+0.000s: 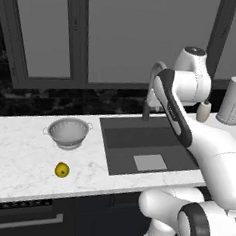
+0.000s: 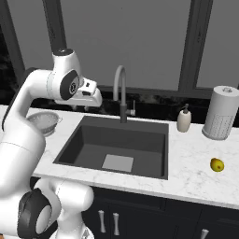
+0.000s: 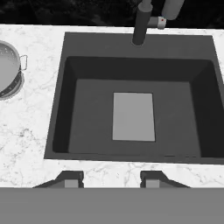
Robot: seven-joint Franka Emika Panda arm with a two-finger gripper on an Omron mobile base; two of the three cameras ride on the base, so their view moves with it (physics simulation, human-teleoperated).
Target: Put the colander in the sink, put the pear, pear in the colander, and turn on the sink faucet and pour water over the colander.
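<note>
The silvery colander [image 1: 68,131] [image 2: 43,122] [image 3: 6,70] stands upright on the white marble counter, left of the dark grey sink [image 1: 133,136] [image 2: 116,140] [image 3: 87,109]. One yellow pear [image 1: 61,170] lies on the counter in front of the colander. A second pear [image 2: 216,164] lies on the counter right of the sink. The grey gooseneck sink faucet [image 1: 153,77] [image 2: 120,88] [image 3: 141,24] rises behind the basin; no water runs. My gripper [image 3: 112,180] hangs high over the sink, open, with nothing between its fingers.
A white soap bottle [image 1: 203,111] [image 2: 184,120] and a tall perforated white cylinder [image 1: 234,101] [image 2: 220,113] stand on the counter right of the sink. A window wall runs behind the counter. Dark cabinets sit below the counter's front edge.
</note>
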